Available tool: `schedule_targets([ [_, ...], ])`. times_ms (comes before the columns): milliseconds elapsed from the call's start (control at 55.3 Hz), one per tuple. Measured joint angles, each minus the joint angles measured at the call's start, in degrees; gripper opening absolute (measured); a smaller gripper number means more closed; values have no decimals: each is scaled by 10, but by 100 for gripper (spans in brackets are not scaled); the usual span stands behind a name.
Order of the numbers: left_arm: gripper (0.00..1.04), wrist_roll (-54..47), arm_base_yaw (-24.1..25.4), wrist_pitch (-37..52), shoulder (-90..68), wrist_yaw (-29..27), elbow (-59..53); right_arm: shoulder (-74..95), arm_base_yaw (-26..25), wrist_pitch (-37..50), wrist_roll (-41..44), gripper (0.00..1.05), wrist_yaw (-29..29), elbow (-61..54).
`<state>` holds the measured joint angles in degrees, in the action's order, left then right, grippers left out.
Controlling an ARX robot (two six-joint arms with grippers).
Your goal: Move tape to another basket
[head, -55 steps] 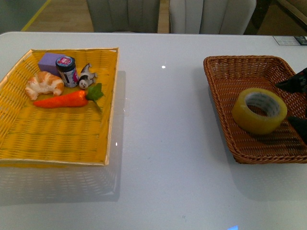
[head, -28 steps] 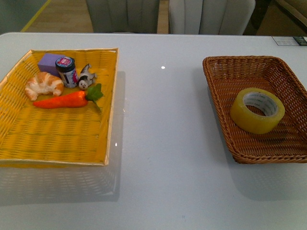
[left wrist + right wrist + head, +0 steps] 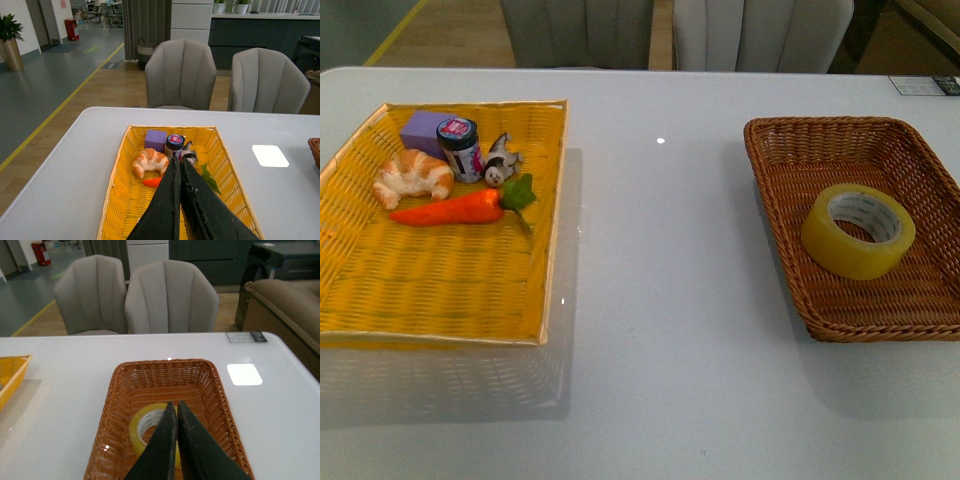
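Note:
The tape (image 3: 858, 230), a yellowish roll with a white core, lies flat inside the brown wicker basket (image 3: 775, 170) on the right of the table. The right wrist view shows the tape (image 3: 142, 422) in the basket (image 3: 115, 400) with my right gripper (image 3: 175, 404) shut above it, empty and clear of the roll. My left gripper (image 3: 178, 160) is shut and empty, hovering over the yellow woven tray (image 3: 120, 200). Neither arm appears in the front view.
The yellow tray (image 3: 430, 290) on the left holds a croissant (image 3: 412, 176), a carrot (image 3: 460, 207), a purple block (image 3: 423, 130), a small jar (image 3: 460, 147) and a small figurine (image 3: 500, 160). Two grey chairs (image 3: 680, 30) stand behind the table.
The right gripper's dark fingers, seen at the right edge one second ago, have withdrawn out of the front view. The tape stays in the brown basket.

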<state>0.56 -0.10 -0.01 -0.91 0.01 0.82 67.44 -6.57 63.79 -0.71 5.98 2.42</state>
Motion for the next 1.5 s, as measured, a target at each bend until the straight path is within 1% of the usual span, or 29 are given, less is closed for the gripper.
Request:
schedule_targets([
  [54,2,0,0,0,0,0,0,-35,7,-29,2,2,-4,-7],
  [108,2,0,0,0,0,0,0,-94,14,-98,2,2,-10,-7],
  [145,2,0,0,0,0,0,0,-131,31,-133,3,2,-38,-7],
  [199,2,0,0,0,0,0,0,-168,50,-163,3,2,-54,-7],
  [271,2,0,0,0,0,0,0,-207,62,-193,3,2,-54,-10],
  [578,2,0,0,0,0,0,0,-337,63,-308,3,2,-60,-11],
  [958,2,0,0,0,0,0,0,-466,64,-429,4,2,-60,-11],
  [1500,2,0,0,0,0,0,0,-566,64,-529,4,2,-60,-11],
])
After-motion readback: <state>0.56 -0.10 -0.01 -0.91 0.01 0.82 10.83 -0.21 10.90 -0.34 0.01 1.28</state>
